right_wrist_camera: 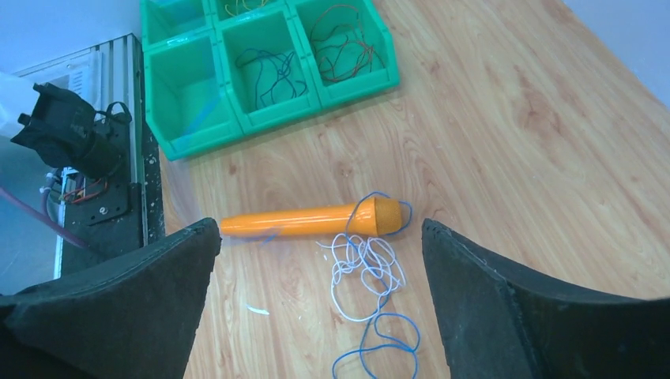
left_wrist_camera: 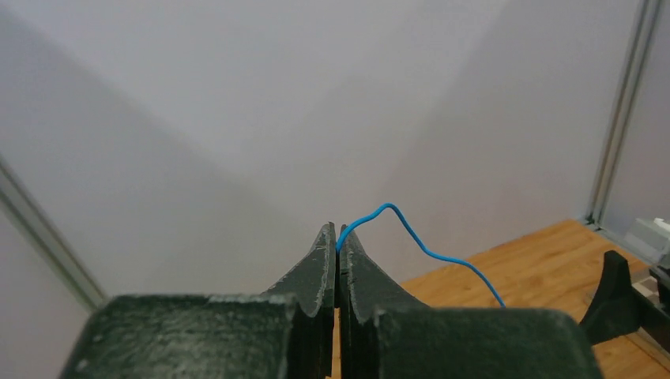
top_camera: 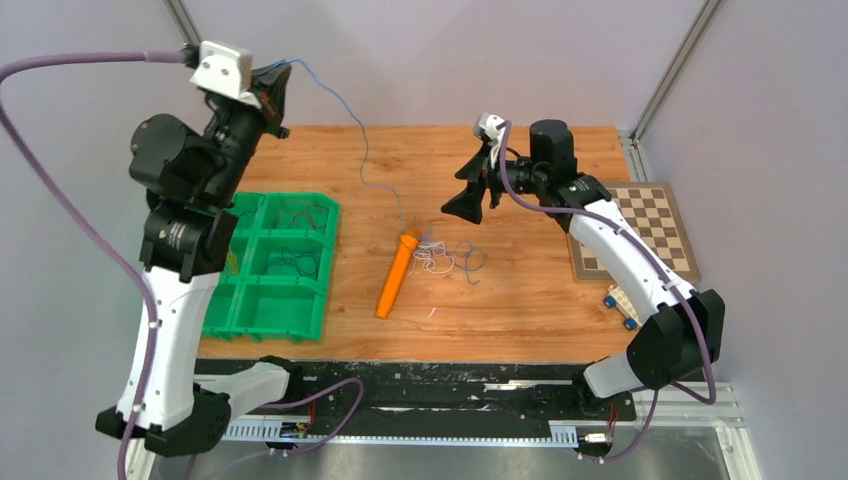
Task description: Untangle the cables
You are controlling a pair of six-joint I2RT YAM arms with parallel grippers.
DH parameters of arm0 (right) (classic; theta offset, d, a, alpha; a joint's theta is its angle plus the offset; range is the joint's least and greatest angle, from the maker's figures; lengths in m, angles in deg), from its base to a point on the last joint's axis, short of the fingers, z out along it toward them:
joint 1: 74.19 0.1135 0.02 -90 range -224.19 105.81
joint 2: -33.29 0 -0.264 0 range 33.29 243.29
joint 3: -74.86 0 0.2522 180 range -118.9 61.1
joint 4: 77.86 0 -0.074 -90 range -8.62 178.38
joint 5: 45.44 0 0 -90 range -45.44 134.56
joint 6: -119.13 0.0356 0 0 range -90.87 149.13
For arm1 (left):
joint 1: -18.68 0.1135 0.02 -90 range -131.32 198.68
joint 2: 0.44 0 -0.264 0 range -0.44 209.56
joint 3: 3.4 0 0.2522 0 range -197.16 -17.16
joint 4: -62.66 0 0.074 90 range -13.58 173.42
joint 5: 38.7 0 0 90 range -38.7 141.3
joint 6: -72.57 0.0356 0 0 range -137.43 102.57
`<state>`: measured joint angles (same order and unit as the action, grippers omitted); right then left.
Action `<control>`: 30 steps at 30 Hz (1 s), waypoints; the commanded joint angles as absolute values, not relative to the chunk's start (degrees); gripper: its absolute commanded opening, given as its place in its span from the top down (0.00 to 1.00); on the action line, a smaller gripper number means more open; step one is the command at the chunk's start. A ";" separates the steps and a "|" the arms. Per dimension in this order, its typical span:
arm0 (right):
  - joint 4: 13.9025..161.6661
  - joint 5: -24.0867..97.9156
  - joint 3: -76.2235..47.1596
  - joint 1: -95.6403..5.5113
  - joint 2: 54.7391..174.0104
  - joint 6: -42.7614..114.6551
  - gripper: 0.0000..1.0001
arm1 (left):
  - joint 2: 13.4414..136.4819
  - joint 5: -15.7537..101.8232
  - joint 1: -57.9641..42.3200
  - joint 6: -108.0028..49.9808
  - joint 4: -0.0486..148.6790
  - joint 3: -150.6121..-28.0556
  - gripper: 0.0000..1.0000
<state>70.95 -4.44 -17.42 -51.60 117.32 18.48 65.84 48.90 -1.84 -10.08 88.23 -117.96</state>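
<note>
My left gripper (top_camera: 283,98) is raised high at the back left and is shut on a thin blue cable (left_wrist_camera: 411,234), pinched at the fingertips (left_wrist_camera: 338,246). The cable (top_camera: 362,150) hangs in a long line down to the table by the orange marker (top_camera: 396,273). A tangle of white cable (right_wrist_camera: 368,263) and blue loops (right_wrist_camera: 385,345) lies on the wood beside the marker's cap (right_wrist_camera: 385,215). It shows in the top view as a small heap (top_camera: 440,258). My right gripper (top_camera: 474,193) hovers open above the tangle, holding nothing.
A green bin tray (top_camera: 330,262) stands at the left, with dark, red and blue wires in its compartments (right_wrist_camera: 269,67). A chessboard (top_camera: 655,215) lies at the right edge with small blue-wheeled parts (top_camera: 620,303) in front of it.
</note>
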 commanded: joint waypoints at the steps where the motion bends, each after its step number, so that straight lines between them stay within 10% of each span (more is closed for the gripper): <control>1: 67.86 -5.08 -14.59 -51.51 116.58 16.55 0.00 | 58.09 40.23 8.17 -21.15 96.63 -116.68 1.00; 8: 66.49 -4.82 -14.16 -51.51 116.82 15.22 0.00 | 49.92 39.45 19.70 -19.64 105.20 -115.42 1.00; 21: 59.81 -6.02 -22.45 -50.47 122.35 11.42 0.00 | 40.60 74.81 32.61 -2.52 109.93 -110.51 1.00; 30: 56.01 -5.14 -26.83 -49.50 125.45 9.84 0.00 | 32.53 72.30 50.15 -11.48 113.49 -105.35 1.00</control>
